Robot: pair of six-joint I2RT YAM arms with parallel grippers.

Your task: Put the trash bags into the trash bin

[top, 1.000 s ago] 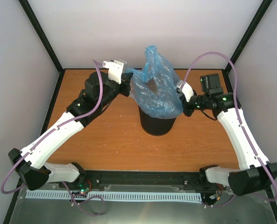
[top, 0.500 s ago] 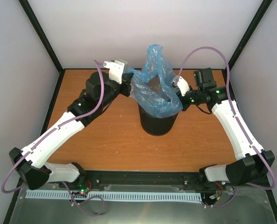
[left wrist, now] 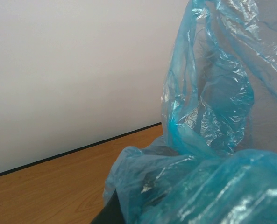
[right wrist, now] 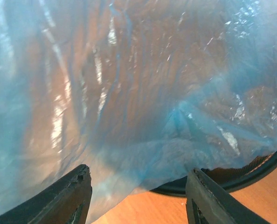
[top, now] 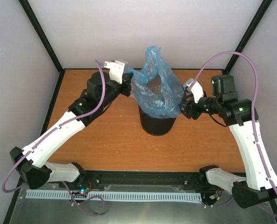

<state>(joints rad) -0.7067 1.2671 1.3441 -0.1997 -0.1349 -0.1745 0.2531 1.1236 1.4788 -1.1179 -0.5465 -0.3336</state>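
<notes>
The light-blue trash bag (top: 154, 91) stands puffed up over the black trash bin (top: 158, 123), its lower part draped over the rim. My left gripper (top: 129, 86) is at the bag's left edge and shut on the film. In the left wrist view the bag (left wrist: 208, 116) covers the jaws, and only a dark finger (left wrist: 106, 213) shows. My right gripper (top: 181, 108) is open beside the bag's right side. In the right wrist view its fingers (right wrist: 75, 191) stand wide apart in front of the bag (right wrist: 129, 84) and the bin rim (right wrist: 250, 175), holding nothing.
The bin stands mid-table on the wooden tabletop (top: 105, 140). White walls and black frame posts (top: 45, 42) close in the back and sides. Bare wood lies in front of the bin and on both sides.
My right gripper went in to the bag's right edge, then drew back to the right and up, open. The left gripper stays on the bag's left edge.
</notes>
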